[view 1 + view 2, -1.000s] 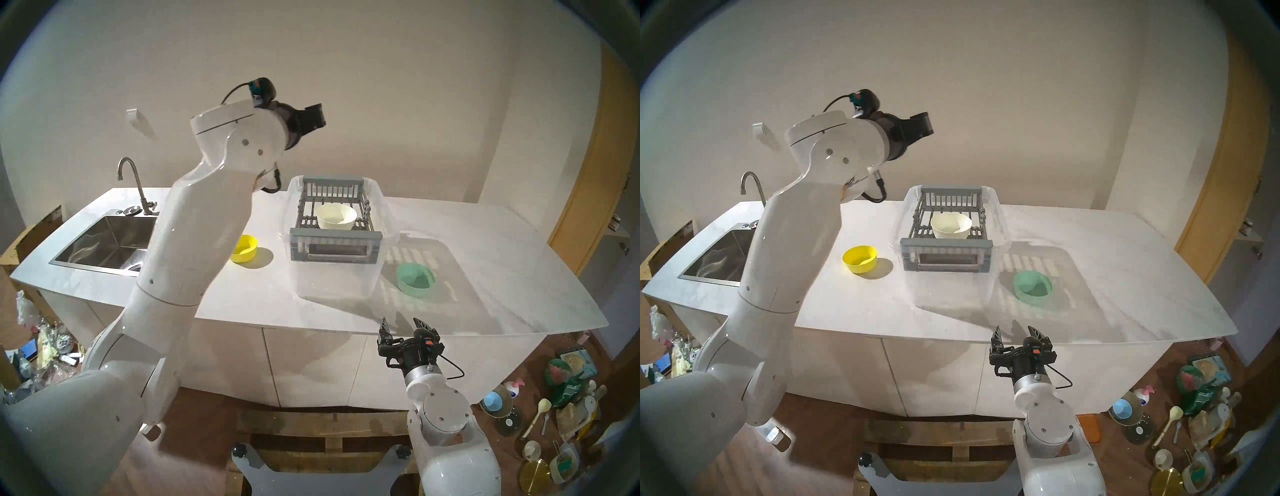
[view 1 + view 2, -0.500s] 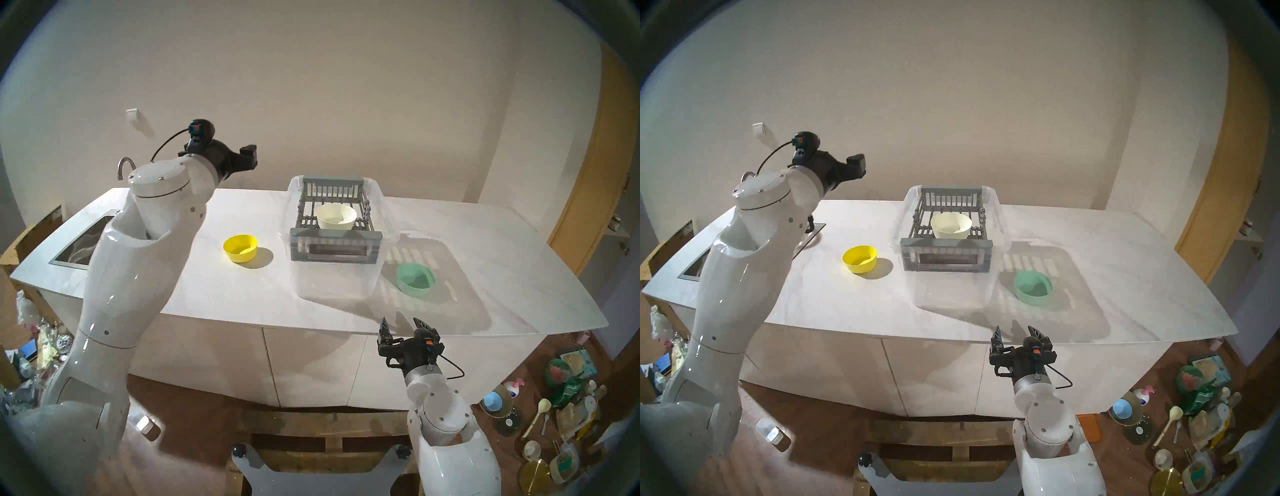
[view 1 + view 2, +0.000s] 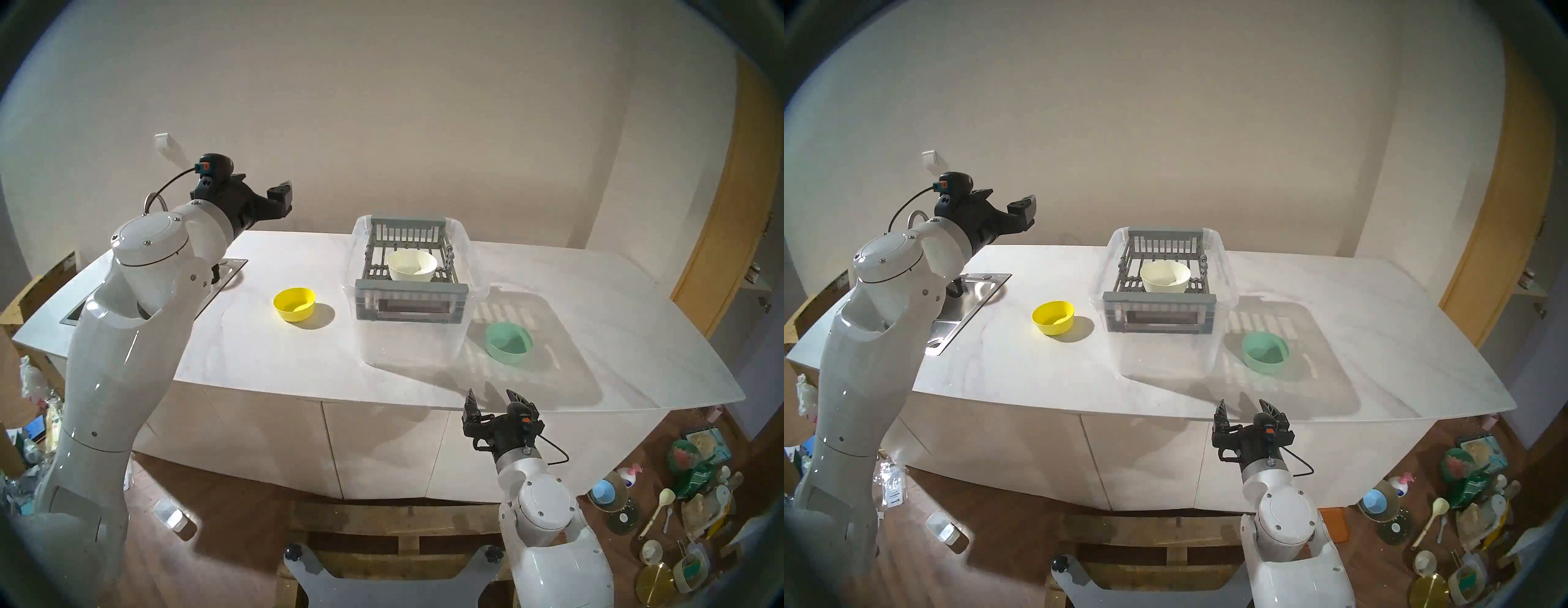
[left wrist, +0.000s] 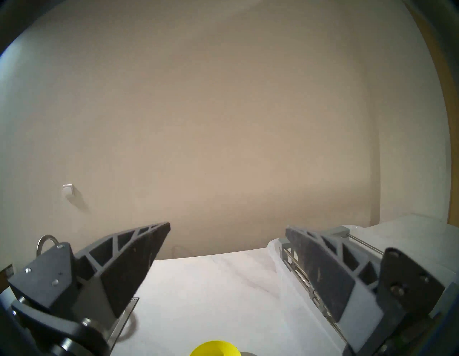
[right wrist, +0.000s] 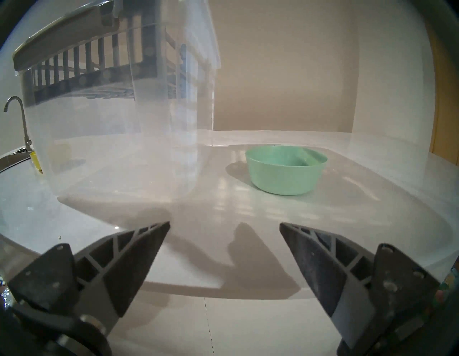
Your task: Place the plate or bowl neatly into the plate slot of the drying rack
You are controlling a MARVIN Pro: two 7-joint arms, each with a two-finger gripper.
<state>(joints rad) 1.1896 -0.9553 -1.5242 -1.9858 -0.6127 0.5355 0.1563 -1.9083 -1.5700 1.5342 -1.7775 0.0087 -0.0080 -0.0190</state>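
Observation:
The grey drying rack (image 3: 411, 293) (image 3: 1159, 299) rests on top of a clear tub. A cream bowl (image 3: 411, 265) (image 3: 1165, 277) stands upright on its ribbed bars, beside the plate slot (image 3: 377, 263) gaps. A yellow bowl (image 3: 294, 304) (image 3: 1053, 317) (image 4: 215, 349) sits on the counter left of the tub, a green bowl (image 3: 508, 343) (image 3: 1265, 352) (image 5: 285, 171) on its right. My left gripper (image 3: 265, 187) (image 3: 1006, 199) (image 4: 227, 226) hangs open and empty, high over the sink's right end. My right gripper (image 3: 491, 395) (image 3: 1242, 404) (image 5: 224, 223) is open and empty at the counter's front edge, short of the green bowl.
The clear tub (image 3: 407, 344) (image 5: 111, 149) stands mid-counter. A steel sink (image 3: 970, 305) with a faucet (image 5: 15, 111) fills the counter's left end. Dishes and packets litter the floor (image 3: 695, 509) at the right. The wall rises close behind the counter.
My left arm has swung left and down, from beside the rack to above the sink, uncovering the yellow bowl. The right arm and all the bowls have stayed put.

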